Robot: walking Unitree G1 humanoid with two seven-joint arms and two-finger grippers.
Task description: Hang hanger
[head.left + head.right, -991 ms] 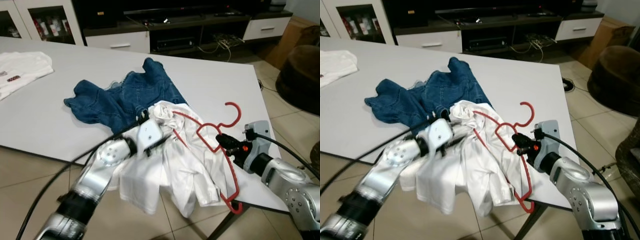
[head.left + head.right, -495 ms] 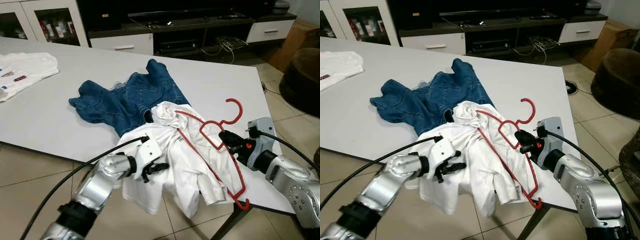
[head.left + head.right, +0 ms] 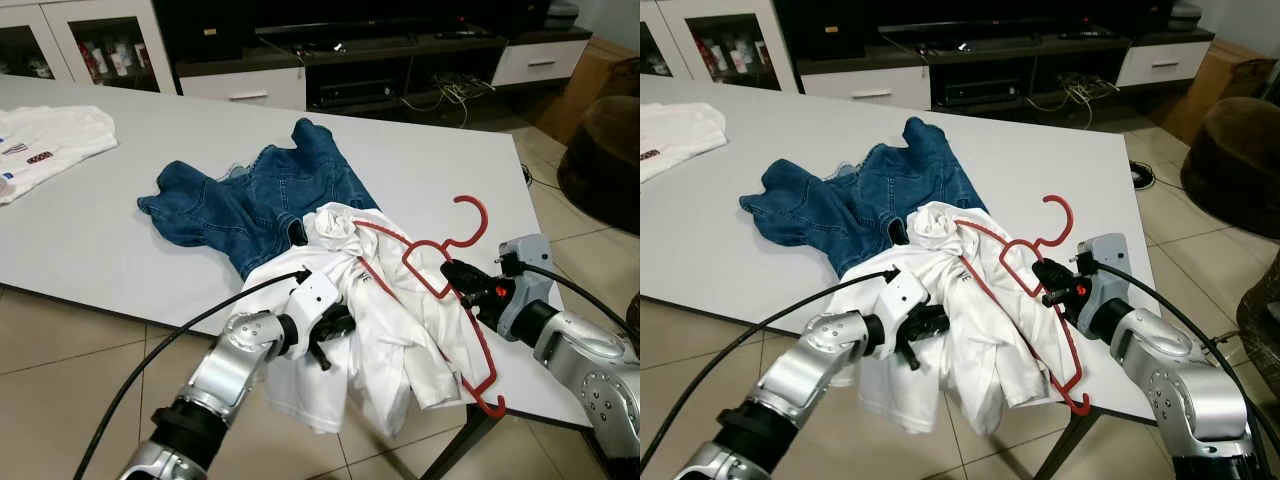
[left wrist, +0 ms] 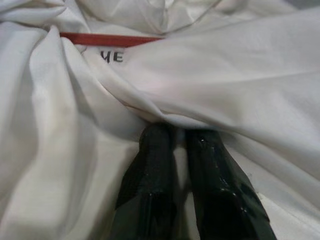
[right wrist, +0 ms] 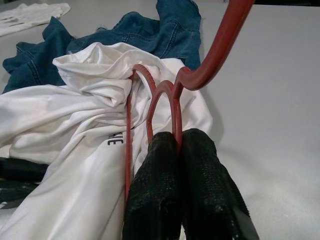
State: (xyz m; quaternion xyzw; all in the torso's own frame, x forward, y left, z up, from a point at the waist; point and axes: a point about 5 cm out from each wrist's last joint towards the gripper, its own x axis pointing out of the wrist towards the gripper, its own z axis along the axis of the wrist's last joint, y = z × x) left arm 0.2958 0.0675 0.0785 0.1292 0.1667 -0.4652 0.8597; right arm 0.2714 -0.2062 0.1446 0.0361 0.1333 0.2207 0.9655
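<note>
Two grippers share one bundle at the near edge of the smooth white table (image 3: 100, 230). The right gripper (image 3: 452, 277) is clamped on the thin red plastic hanger (image 3: 440, 290) just below its hook, and in the right wrist view its black fingers (image 5: 165, 180) pinch the neck bars tightly. The left gripper (image 3: 335, 325) has its fingers closed on a fold of the soft, crumpled white T-shirt (image 3: 390, 330); the left wrist view shows the two fingertips (image 4: 160, 150) pressed together with cloth caught between them.

The hanger lies tilted across the shirt, its hook pointing up and away over the table, one arm running into the bunched collar, the lower corner jutting past the table edge. The shirt hangs partly off that edge in loose folds. Behind it lies a rumpled pair of blue denim jeans (image 3: 250, 195), stiff and heavy beside the limp cotton.

By my reading, the step in hand is working the shirt onto the hanger's shoulders. Next, the left gripper probably has to draw the fabric along the frame while the right holds the hanger steady.
</note>
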